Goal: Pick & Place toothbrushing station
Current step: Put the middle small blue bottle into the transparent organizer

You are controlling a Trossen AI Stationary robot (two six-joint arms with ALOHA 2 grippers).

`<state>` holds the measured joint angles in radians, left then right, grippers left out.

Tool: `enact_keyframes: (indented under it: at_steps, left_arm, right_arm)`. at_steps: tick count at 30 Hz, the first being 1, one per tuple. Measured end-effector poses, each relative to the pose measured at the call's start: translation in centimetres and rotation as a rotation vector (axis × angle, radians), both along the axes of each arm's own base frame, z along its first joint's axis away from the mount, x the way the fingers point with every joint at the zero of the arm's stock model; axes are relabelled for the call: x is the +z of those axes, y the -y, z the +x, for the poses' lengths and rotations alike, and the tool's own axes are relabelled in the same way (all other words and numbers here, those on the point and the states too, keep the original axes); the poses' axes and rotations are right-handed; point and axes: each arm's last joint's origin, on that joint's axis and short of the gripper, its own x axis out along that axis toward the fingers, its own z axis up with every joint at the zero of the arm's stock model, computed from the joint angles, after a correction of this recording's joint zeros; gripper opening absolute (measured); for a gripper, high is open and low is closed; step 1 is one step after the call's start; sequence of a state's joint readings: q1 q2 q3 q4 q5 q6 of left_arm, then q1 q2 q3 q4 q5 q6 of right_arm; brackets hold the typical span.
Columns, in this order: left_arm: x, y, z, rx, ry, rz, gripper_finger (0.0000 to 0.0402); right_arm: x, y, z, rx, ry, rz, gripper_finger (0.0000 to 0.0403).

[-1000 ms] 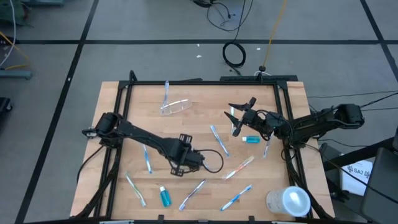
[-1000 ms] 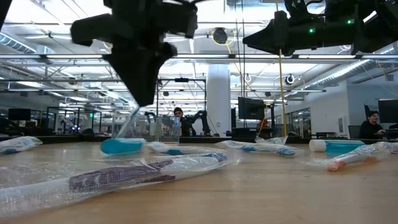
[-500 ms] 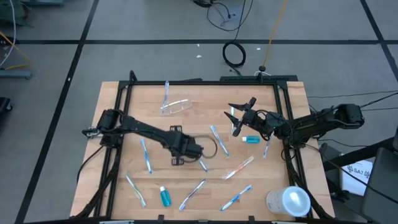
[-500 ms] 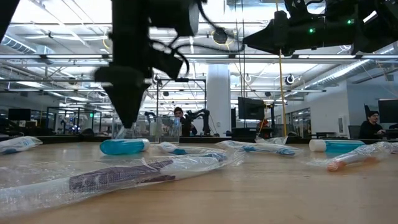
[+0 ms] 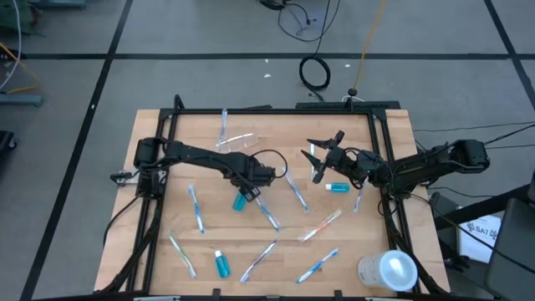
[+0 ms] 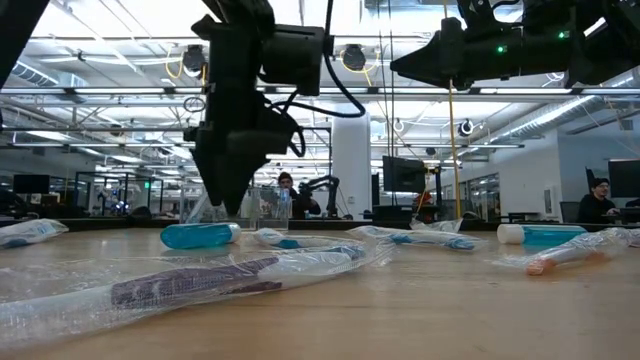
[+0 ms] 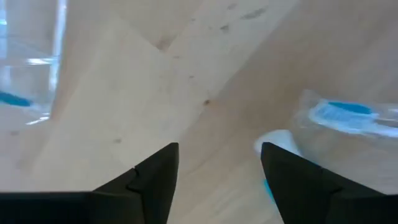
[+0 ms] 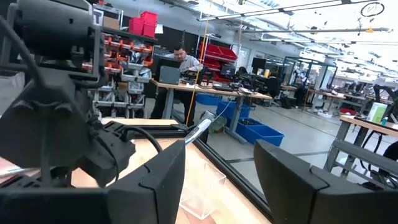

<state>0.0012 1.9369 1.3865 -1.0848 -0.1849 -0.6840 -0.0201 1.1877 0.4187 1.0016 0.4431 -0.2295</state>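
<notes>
My left gripper [image 5: 251, 189] [image 7: 219, 149] points down near the table's middle, open over bare wood. A teal toothpaste tube [image 5: 240, 201] [image 6: 198, 235] lies flat just beside its fingers, white cap [image 7: 273, 144] close to one finger, apart from it. Two more tubes [image 5: 221, 266] [image 5: 337, 187] lie on the table. Several wrapped toothbrushes [image 5: 196, 209] [image 5: 294, 189] are scattered flat. The clear cup [image 5: 236, 144] lies at the far left. My right gripper [image 5: 324, 150] [image 8: 221, 155] hangs open above the table's right side, holding nothing.
A larger whitish cylinder [image 5: 389, 272] stands at the near right corner. A black frame [image 5: 276, 110] runs round the wooden table. A wrapped toothbrush [image 5: 267, 213] lies just right of the left gripper's tube. People sit at desks in the room beyond.
My left gripper has swung from the near middle toward the table's far edge and rolled about its own axis. The teal tube it stood over now shows uncovered on the table and has stayed where it was. My right gripper has kept still.
</notes>
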Motion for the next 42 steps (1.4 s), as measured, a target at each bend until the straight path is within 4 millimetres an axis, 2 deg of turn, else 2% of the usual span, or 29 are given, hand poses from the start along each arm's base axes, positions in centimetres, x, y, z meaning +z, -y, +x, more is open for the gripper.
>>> enact_keyframes:
  at_steps: [7, 15, 26, 29, 37, 42]
  left_arm:
    - [0.0, 1.5, 0.6, 0.004, 0.070, -0.052, 0.0198]
    - [-0.2, 2.4, 1.0, 0.011, 0.119, -0.048, 0.0203]
    - [-3.3, 2.1, -0.3, 0.128, 0.132, -0.028, 0.0202]
    - [-3.5, 2.1, -0.6, 0.152, 0.130, -0.028, 0.0185]
    - [-3.5, 2.2, 0.1, 0.147, 0.195, -0.040, 0.0102]
    - [-3.5, 2.5, 0.3, 0.079, 0.218, -0.036, 0.0091]
  right_arm:
    - [0.0, 0.0, 0.0, 0.000, 0.001, 0.000, 0.0183]
    - [0.0, 0.0, 0.0, 0.000, 0.001, 0.000, 0.0183]
    - [0.0, 0.0, 0.0, 0.000, 0.001, 0.000, 0.0183]
    - [0.0, 0.0, 0.0, 0.000, 0.001, 0.000, 0.0183]
    - [0.0, 0.0, 0.0, 0.000, 0.001, 0.000, 0.0183]
    - [0.0, 0.0, 0.0, 0.000, 0.001, 0.000, 0.0183]
